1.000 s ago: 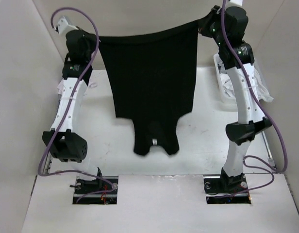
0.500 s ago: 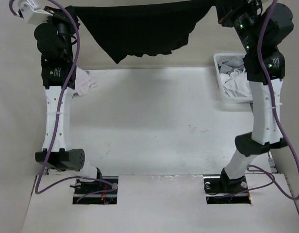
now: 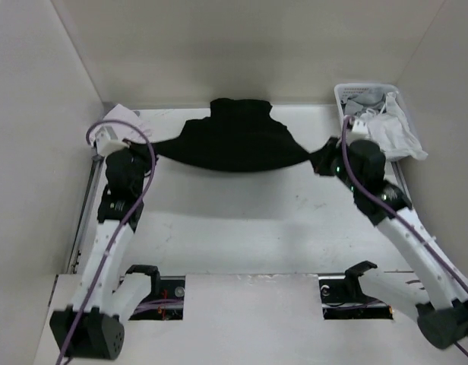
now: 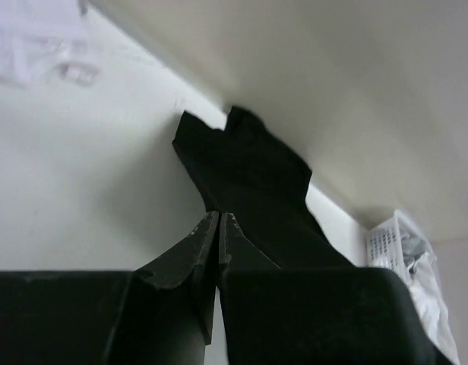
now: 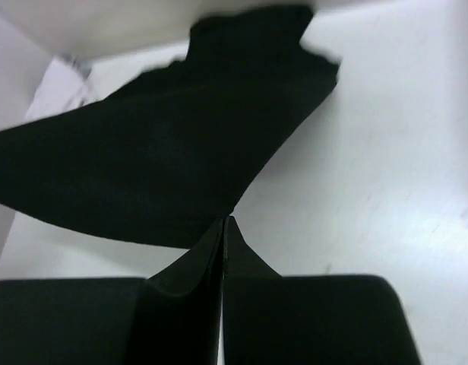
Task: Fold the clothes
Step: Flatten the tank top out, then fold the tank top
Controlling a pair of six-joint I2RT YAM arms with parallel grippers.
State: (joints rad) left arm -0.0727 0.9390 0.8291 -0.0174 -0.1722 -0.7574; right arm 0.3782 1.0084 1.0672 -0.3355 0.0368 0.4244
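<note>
The clothes, a plain black T-shirt (image 3: 235, 143), hang stretched between both grippers low over the far half of the table, the far part resting near the back wall. My left gripper (image 3: 149, 146) is shut on the shirt's left corner; in the left wrist view the gripper (image 4: 219, 217) pinches the black fabric (image 4: 253, 182). On the right corner my right gripper (image 3: 322, 160) is shut too. The right wrist view has its gripper (image 5: 225, 220) closed on the edge of the shirt (image 5: 166, 160).
A white plastic basket (image 3: 354, 95) with white and grey garments (image 3: 390, 125) stands at the back right corner. A small white cloth bundle (image 3: 124, 118) lies at the back left. Grey walls close in the table (image 3: 241, 213) on three sides.
Both arms have swung down and back toward me from high up. The shirt, hanging in the air before, now lies low over the far table, still held at both corners.
</note>
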